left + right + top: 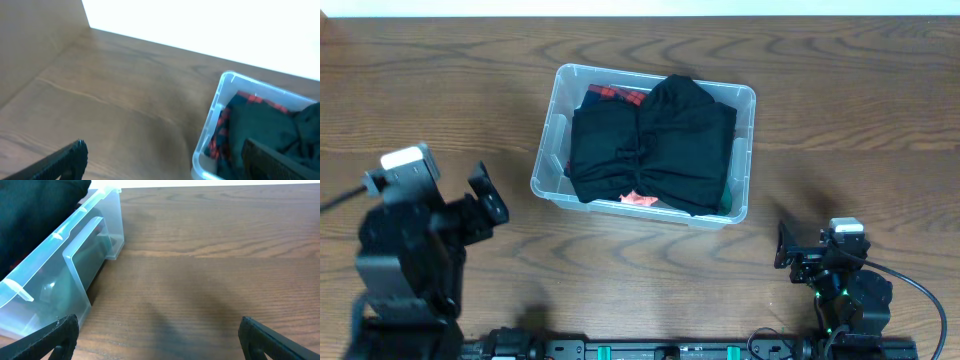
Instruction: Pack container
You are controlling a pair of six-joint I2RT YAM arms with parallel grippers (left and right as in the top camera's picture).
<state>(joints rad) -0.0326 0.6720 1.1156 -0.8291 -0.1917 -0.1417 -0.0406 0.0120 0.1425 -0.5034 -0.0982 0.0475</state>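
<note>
The clear plastic container (pixel 552 130) stands at the table's middle, filled with folded clothes: a black garment (pixel 660 140) on top, a red plaid piece (pixel 615 95) at its far left and a bit of pink (pixel 638 198) at the near edge. It also shows in the left wrist view (pixel 212 115) and the right wrist view (pixel 75 255). My left gripper (pixel 488 200) is open and empty, left of the container. My right gripper (pixel 785 255) is open and empty, at the front right of it.
The brown wooden table (pixel 840 120) lies all around the container. A black rail (pixel 660 350) runs along the front edge between the arm bases. A pale wall shows beyond the table's far edge in the left wrist view.
</note>
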